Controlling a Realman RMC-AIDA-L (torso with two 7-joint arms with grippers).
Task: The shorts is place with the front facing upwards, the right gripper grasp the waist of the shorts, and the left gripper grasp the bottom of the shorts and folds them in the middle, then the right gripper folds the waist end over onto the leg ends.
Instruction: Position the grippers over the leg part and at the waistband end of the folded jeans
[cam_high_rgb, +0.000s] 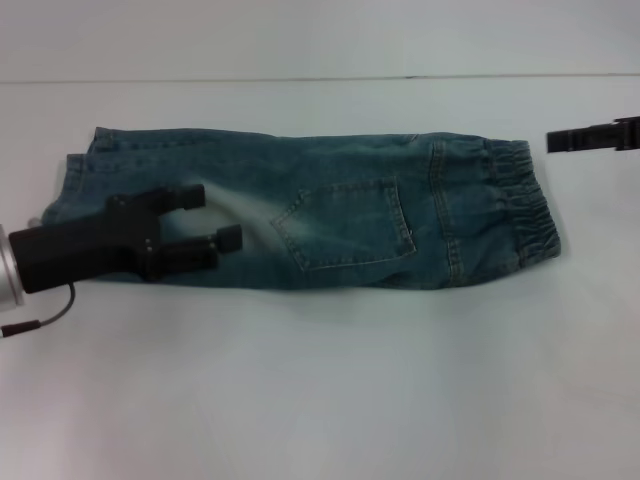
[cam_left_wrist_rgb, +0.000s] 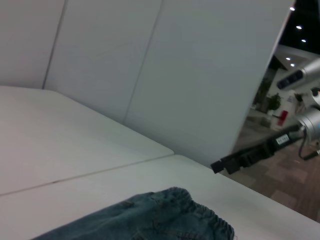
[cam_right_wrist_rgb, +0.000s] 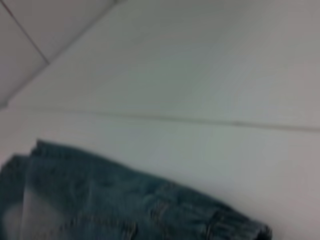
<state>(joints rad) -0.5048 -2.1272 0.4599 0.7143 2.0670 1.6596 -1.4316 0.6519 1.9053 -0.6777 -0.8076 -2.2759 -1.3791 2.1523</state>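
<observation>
Over shorts (cam_high_rgb: 330, 215), left hand (cam_high_rgb: 205, 217) gapes.

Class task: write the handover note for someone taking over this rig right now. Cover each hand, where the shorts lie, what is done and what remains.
Left hand: open, over the leg ends of the shorts, holding nothing.
Right hand: off the fabric, beyond the waist end; fingers unclear.
Shorts: already folded lengthwise, flat on the white table, waist toward the robot's right.
Left to do: the right hand grasps the waist end and folds it over onto the leg ends.
</observation>
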